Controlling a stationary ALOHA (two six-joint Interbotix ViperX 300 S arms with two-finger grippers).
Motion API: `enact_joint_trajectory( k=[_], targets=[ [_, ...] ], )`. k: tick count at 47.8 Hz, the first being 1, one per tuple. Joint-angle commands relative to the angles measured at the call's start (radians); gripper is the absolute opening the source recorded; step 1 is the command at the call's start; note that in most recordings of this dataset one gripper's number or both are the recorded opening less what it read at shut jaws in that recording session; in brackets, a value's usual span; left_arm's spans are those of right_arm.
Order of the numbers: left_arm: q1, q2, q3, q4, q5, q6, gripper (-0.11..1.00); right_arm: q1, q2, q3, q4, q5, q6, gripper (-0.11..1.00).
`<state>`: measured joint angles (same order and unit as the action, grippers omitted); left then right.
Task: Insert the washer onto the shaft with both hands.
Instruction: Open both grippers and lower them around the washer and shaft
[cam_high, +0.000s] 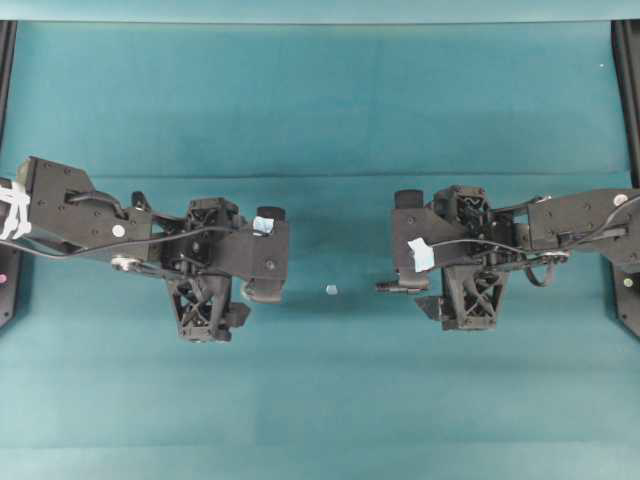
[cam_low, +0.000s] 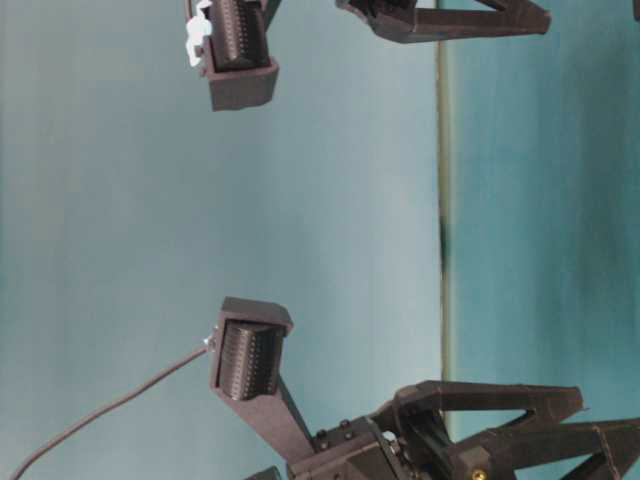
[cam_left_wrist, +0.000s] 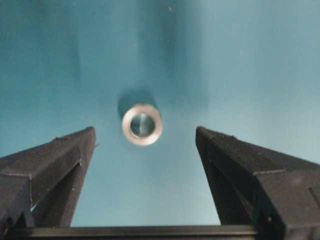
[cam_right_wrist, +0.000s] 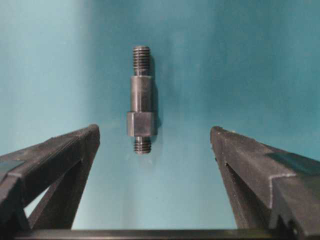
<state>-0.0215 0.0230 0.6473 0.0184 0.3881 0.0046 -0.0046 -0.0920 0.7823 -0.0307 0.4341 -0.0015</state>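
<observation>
The washer (cam_left_wrist: 142, 124), a small silvery ring with a dark hole, lies flat on the teal mat in the left wrist view, just ahead of my left gripper (cam_left_wrist: 145, 129) and slightly left of centre. That gripper is open and empty; it also shows in the overhead view (cam_high: 268, 252). The shaft (cam_right_wrist: 141, 112), a dark stepped rod with threaded ends, lies on the mat ahead of my right gripper (cam_right_wrist: 155, 127), left of centre and pointing away. In the overhead view the shaft (cam_high: 398, 286) sticks out beside the right gripper (cam_high: 412, 250). The right gripper is open and empty.
A tiny pale speck (cam_high: 331, 289) lies on the mat between the two grippers. The teal mat (cam_high: 320, 400) covers the table. Dark frame rails run along the left edge (cam_high: 5, 60) and the right edge (cam_high: 628, 70).
</observation>
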Motion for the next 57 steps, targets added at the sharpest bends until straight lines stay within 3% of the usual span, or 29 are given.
enact_joint_trajectory(
  k=[1, 57],
  targets=[
    [-0.003, 0.0, -0.002, 0.002, -0.023, 0.003, 0.91, 0.0, 0.008, -0.012, -0.003, -0.006, 0.0, 0.76],
    [-0.002, 0.08, 0.014, 0.002, -0.092, 0.005, 0.91, -0.002, 0.12, 0.011, -0.003, -0.121, 0.0, 0.78]
  ],
)
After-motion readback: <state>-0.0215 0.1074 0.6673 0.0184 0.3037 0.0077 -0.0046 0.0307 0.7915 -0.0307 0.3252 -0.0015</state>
